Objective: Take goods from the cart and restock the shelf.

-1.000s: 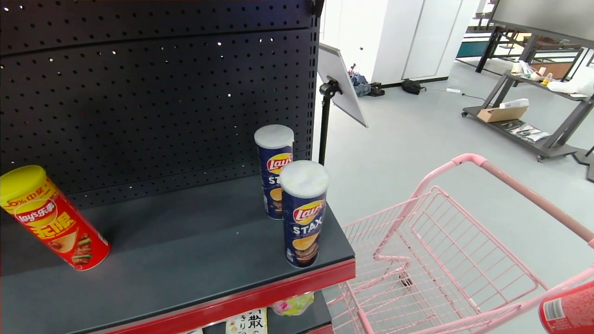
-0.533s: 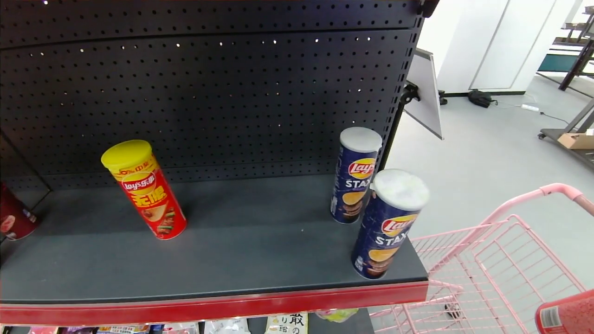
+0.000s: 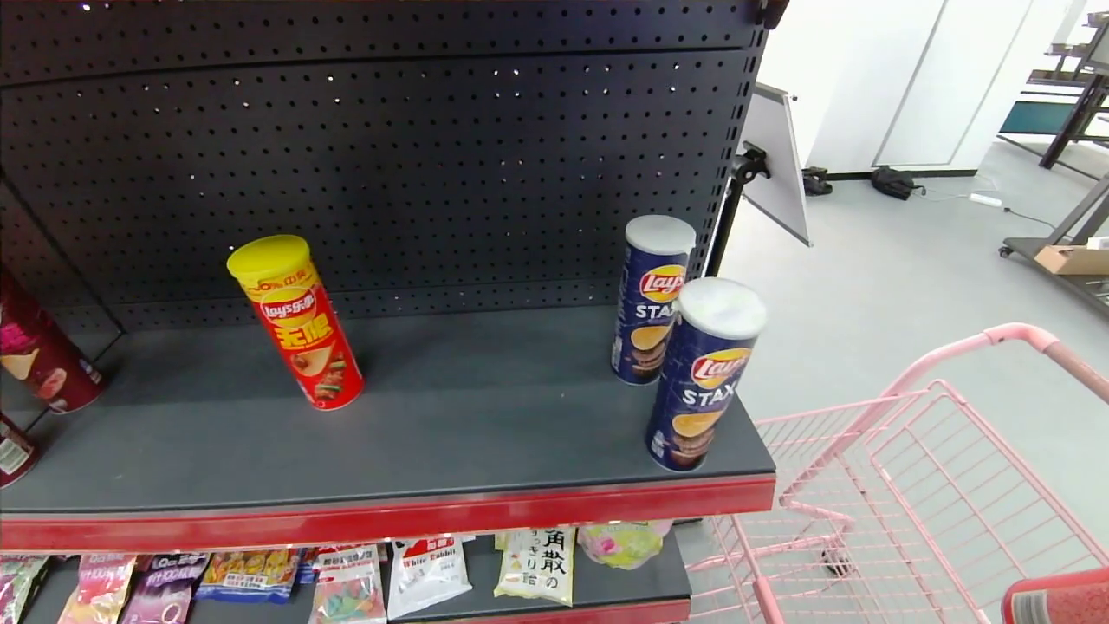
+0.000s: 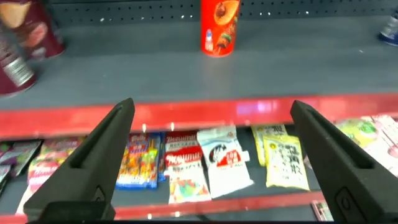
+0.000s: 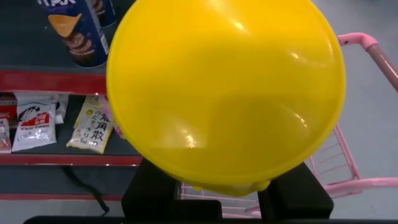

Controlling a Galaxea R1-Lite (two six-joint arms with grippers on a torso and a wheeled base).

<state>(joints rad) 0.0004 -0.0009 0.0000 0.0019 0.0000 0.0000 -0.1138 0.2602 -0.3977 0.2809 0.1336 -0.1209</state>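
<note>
Red chip can with a yellow lid, clamped in the fingers of your right gripper, by the pink cart off the right end of the shelf. Your left gripper, fingers spread and empty, faces the shelf's red front edge. On the shelf, two blue cans stand at its right end and a second red can mid-shelf.

A red can and blue cans stand on the shelf beside the pink cart.
</note>
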